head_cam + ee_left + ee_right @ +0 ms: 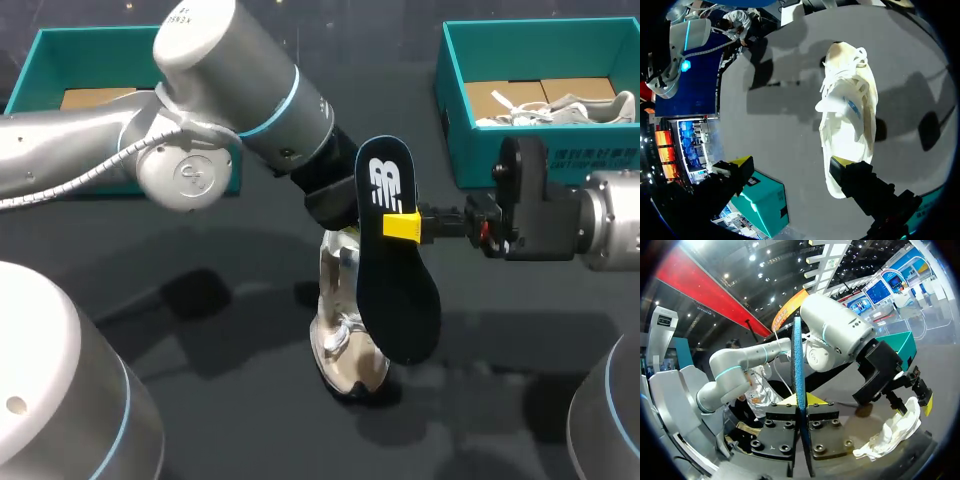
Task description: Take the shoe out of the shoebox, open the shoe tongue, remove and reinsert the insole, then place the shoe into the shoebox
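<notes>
Right gripper (402, 226) is pinching the insole (398, 290) upright, just beside the shoe (338, 320). Left gripper (792, 161) is moving with fingers spread wide, one tip above the shoe's heel (toe pointing down at the table (220, 420)).

Your left arm (250, 90) slants in to the middle, its gripper (790, 162) spread wide with one finger (852, 175) above the shoe (847, 115) heel, while your right arm (610, 235) lies level, its gripper (402, 227) clamped on both faces of the upright insole (395, 280).
</notes>
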Tool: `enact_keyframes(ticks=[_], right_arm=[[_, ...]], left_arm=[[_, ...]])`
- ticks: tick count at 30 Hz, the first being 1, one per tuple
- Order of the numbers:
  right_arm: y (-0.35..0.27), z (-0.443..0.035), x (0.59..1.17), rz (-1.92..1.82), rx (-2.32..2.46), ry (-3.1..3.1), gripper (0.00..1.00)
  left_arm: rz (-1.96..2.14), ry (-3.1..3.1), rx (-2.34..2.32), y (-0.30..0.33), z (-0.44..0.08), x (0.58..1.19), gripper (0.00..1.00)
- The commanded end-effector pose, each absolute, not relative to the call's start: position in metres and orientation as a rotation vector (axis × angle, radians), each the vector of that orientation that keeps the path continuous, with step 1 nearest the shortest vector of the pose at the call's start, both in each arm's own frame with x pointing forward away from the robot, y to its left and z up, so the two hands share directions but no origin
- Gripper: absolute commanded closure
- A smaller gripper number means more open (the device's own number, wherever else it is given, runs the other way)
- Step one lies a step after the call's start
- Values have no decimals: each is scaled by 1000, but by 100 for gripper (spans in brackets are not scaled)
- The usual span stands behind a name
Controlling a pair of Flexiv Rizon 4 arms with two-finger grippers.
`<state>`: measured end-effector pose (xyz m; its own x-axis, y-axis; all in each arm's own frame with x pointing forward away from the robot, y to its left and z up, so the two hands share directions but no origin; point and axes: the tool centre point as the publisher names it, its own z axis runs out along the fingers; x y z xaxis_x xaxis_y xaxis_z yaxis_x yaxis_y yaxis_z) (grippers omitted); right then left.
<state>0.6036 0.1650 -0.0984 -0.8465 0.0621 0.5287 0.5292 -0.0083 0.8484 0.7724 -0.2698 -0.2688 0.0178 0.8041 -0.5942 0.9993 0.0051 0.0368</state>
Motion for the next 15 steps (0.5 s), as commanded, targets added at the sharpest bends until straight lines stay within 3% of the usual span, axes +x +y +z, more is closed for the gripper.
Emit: enact_keyframes(ticks=[1,15], right_arm=[[167,-99,602,-1918,-619,-1938,100],[125,-104,644,-1876,-678,-1776,100]], left_arm=[[-722,1669,1756,-257,-261,775,0],[-824,1460,1520,-226,-218,779,0]])
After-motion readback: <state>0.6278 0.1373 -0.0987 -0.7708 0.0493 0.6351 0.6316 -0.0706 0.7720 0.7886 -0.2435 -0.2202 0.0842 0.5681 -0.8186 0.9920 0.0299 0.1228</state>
